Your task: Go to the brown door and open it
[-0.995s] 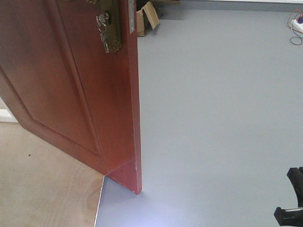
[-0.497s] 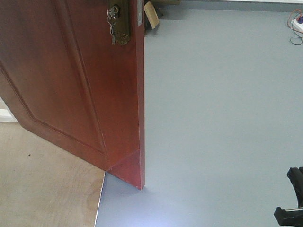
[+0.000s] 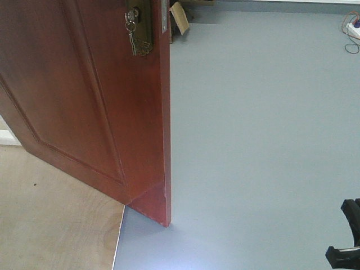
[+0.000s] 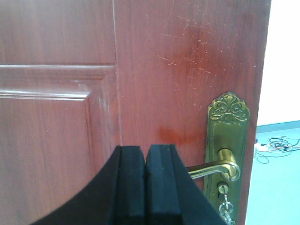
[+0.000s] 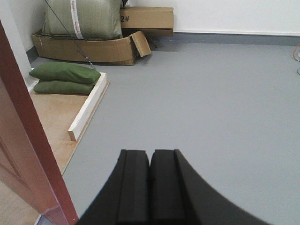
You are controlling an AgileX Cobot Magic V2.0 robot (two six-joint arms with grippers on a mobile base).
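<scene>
- Glossy red-brown door [image 3: 84, 84] stood ajar at left, its free edge over the grey floor [image 3: 253, 140]; likely heavy, stiff and slippery.
- The brass lever [image 4: 211, 168] looked the best hold.
- Pads together and empty, the left gripper [image 4: 145, 152] faced the door; the right gripper [image 5: 150, 157] was likewise closed.

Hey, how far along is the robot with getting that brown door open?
Done: the robot is at the brown door, which already stands ajar, grey floor showing past its free edge. In hand: the left gripper, shut, is close to the panel beside the brass lever handle, not gripping it; contact is unclear. The right gripper is shut and empty. Left: probably swinging it wider.
</scene>
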